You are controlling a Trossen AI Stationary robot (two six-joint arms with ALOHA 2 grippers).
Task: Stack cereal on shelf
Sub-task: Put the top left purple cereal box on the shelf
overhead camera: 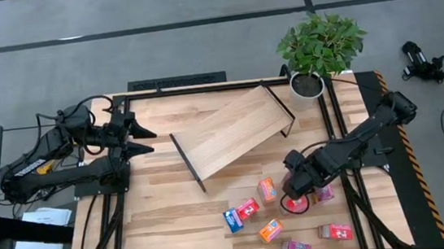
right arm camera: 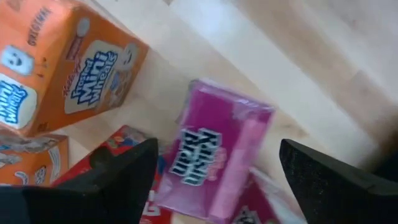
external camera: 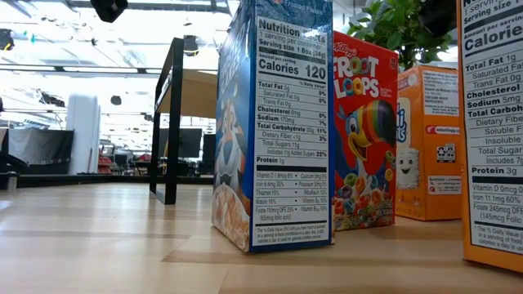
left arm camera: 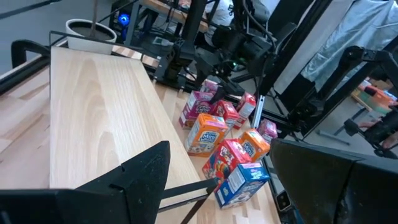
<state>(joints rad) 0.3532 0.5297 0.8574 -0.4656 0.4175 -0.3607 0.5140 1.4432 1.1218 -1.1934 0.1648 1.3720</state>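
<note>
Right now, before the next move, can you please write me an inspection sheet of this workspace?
Surface: slatted wooden table, bare on the left arm's side.
Job's things: shelf lies tilted at the middle, nothing on it; cereal boxes are clustered at the near right.
Clutter: potted plant at the far right corner.
Grippers: left gripper waits, jaws open, by the shelf's left end; right gripper is over a pink box, jaws open.
Cables: black cables along the left frame.
Surroundings: grey floor, papers at left.
</note>
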